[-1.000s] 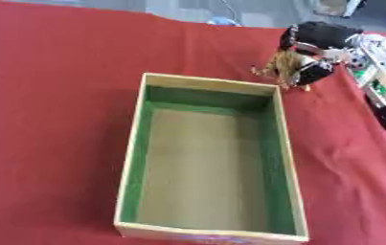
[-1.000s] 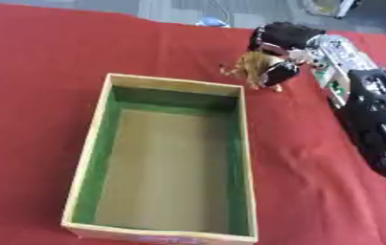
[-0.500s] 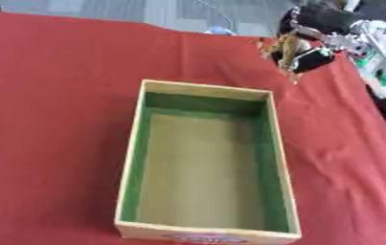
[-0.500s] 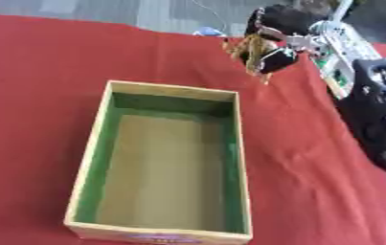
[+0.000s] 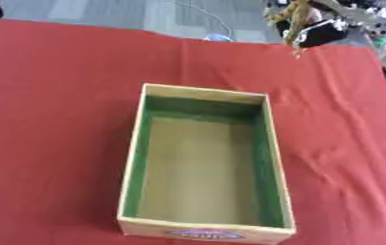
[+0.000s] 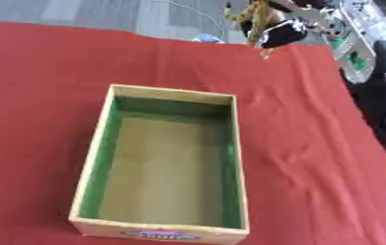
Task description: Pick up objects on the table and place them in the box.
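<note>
While the box (image 5: 204, 162) sits empty on the red desk (image 5: 53, 95), the right hand (image 6: 281, 29) holds a tan object (image 6: 253, 13) above the far edge; fingers curled round it.

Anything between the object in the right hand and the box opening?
Nothing visible. The right hand holds a small tan object up near the far edge of the red tablecloth. The box sits open-topped and empty, with only bare cloth between them.

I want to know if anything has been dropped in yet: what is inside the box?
Nothing: the box shows only green inner walls and a bare tan floor, none of it covered. The right hand holds a yellowish object beyond it.
</note>
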Motion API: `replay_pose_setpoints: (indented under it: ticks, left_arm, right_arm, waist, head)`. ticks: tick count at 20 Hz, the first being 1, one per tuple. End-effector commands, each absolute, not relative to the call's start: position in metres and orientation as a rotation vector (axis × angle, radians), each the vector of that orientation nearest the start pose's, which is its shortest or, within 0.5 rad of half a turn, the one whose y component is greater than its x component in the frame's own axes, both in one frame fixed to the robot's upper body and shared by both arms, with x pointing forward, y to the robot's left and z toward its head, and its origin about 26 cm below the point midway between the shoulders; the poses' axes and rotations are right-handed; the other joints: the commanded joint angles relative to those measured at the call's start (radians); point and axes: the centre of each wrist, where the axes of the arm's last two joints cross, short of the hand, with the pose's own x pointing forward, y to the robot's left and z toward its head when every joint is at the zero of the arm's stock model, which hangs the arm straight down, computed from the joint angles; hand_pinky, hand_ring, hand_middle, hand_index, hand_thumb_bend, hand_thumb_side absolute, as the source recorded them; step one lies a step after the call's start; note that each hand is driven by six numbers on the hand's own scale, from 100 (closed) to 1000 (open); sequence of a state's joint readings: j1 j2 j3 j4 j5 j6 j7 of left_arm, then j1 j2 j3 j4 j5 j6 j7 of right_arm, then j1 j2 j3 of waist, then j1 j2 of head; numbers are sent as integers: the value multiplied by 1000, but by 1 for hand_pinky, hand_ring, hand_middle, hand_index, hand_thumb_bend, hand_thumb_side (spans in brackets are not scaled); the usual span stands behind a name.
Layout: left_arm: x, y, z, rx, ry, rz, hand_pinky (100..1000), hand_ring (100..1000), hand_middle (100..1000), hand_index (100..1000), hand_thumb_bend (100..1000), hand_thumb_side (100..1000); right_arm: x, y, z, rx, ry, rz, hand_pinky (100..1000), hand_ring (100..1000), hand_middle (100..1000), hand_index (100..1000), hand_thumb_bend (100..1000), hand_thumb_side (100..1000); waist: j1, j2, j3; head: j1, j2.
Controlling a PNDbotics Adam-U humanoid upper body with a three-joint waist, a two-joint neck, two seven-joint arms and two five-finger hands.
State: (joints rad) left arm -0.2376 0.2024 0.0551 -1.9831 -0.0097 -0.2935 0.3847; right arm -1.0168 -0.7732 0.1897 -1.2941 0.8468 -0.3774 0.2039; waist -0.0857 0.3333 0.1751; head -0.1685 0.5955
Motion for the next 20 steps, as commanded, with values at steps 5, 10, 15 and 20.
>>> replay_pose_setpoints:
  ticks: [5, 10, 15, 20]
  left_arm:
    - [294, 265, 180, 264, -2544, 233, 519, 501, 534, 690, 100, 752]
    - [295, 263, 180, 243, -2543, 230, 520, 501, 534, 690, 100, 751]
    - [295, 262, 181, 229, -2544, 234, 521, 502, 534, 690, 100, 750]
    - [295, 263, 180, 225, -2544, 241, 521, 502, 534, 690, 100, 749]
  right_arm:
    - [381, -279, 397, 1635, 2145, -1799, 759, 635, 240, 137, 100, 300]
    - [364, -239, 392, 1489, 2113, -1827, 757, 636, 247, 143, 100, 292]
    - [345, -199, 380, 1355, 2124, -1875, 754, 627, 247, 146, 100, 292]
    - [336, -174, 362, 1266, 2128, -1919, 752, 625, 252, 149, 100, 288]
  waist:
    - [10, -41, -7]
    - [14, -52, -6]
    - [20, -62, -3]
    - [23, -66, -5]
  head:
    - [3, 21]
    - [-1, 31]
    - [-6, 38]
    - [-3, 44]
